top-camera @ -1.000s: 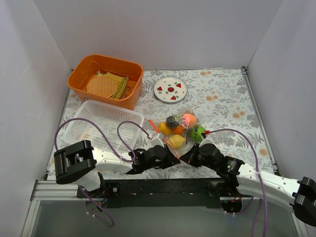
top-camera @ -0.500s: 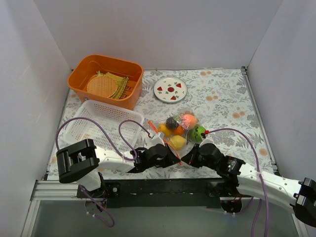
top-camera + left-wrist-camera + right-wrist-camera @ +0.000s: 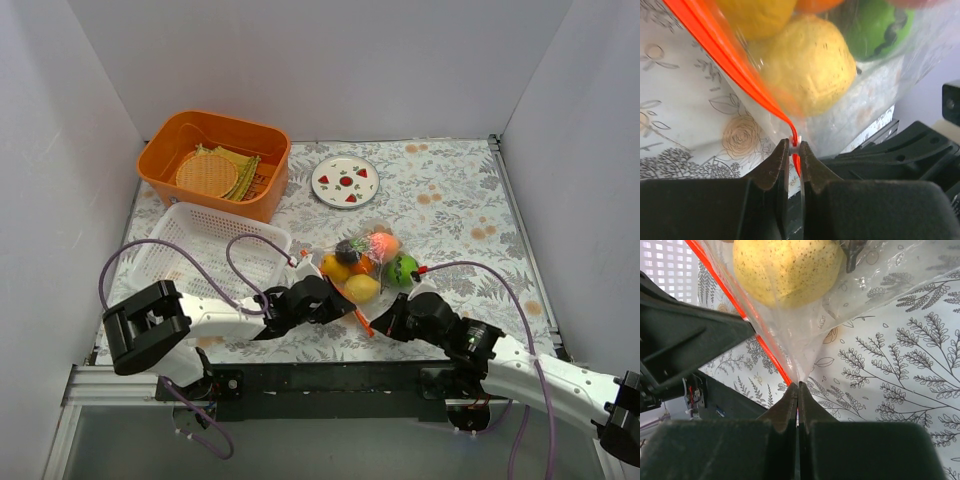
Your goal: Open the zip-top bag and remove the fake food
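The zip-top bag [image 3: 372, 250] lies near the front of the table [image 3: 450, 210] with the fake food [image 3: 362, 288] inside, while the left gripper [image 3: 794, 148] draws the zip's slider along the strip and the right gripper [image 3: 798, 388] holds the bag at the strip's near end, probably to pull it open.

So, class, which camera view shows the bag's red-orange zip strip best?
Left wrist: the zip strip runs from the top corner down between the closed fingertips of the left gripper. The right wrist view shows a stretch beside the lemon; the top view shows a short orange sliver.
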Controlling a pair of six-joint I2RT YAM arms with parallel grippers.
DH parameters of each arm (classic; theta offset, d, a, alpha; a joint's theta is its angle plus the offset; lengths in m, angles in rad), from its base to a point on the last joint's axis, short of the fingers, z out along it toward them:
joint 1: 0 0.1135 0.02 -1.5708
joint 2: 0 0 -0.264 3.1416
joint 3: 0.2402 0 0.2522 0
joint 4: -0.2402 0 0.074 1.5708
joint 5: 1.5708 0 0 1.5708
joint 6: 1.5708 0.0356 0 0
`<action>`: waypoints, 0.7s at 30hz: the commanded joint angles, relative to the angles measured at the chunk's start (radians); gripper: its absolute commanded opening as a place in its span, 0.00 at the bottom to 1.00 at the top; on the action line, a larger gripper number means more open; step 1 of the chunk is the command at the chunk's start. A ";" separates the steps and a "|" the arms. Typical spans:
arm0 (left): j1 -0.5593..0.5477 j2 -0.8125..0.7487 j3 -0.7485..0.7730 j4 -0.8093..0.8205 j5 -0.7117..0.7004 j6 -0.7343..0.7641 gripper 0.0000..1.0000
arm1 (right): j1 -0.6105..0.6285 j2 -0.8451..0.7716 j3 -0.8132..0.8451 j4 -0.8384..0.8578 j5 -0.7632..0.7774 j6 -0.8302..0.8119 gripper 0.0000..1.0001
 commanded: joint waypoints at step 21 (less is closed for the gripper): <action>0.342 -0.238 0.050 -0.265 -0.094 0.207 0.06 | 0.006 -0.150 0.095 -0.255 0.031 -0.018 0.01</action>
